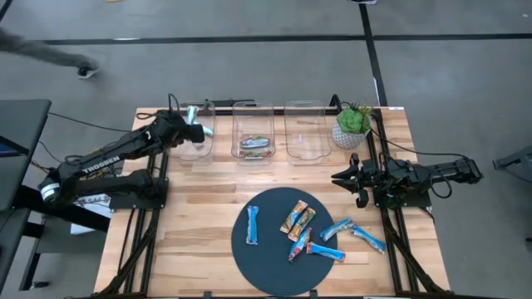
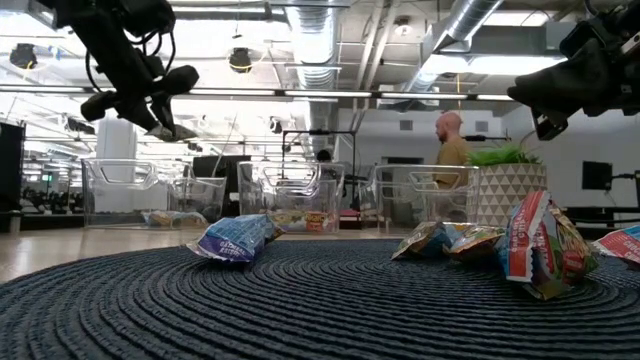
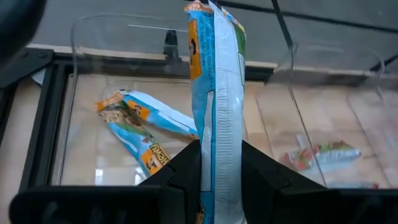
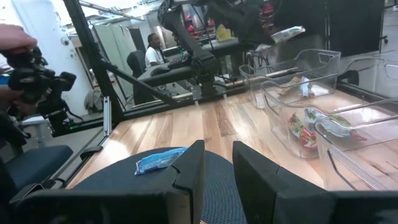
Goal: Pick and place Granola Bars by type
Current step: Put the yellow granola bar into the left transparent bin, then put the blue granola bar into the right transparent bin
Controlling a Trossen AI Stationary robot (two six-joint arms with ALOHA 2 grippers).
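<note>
Left gripper (image 3: 219,163) pinches a blue bar (image 3: 219,93) above the left bin (image 1: 194,133), seemingly; right gripper (image 4: 216,165) narrow, empty

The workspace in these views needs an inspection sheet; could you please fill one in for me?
Surface: wooden table with a dark round mat.
Job's things: seven granola bars on and beside the mat; bars already in the left bin and middle bin; right bin looks empty.
Clutter: potted plant.
Grippers: left gripper holds a blue bar over the left bin; right gripper empty, at the table's right edge.
Cables: along both arms.
Surroundings: people beyond the table.
</note>
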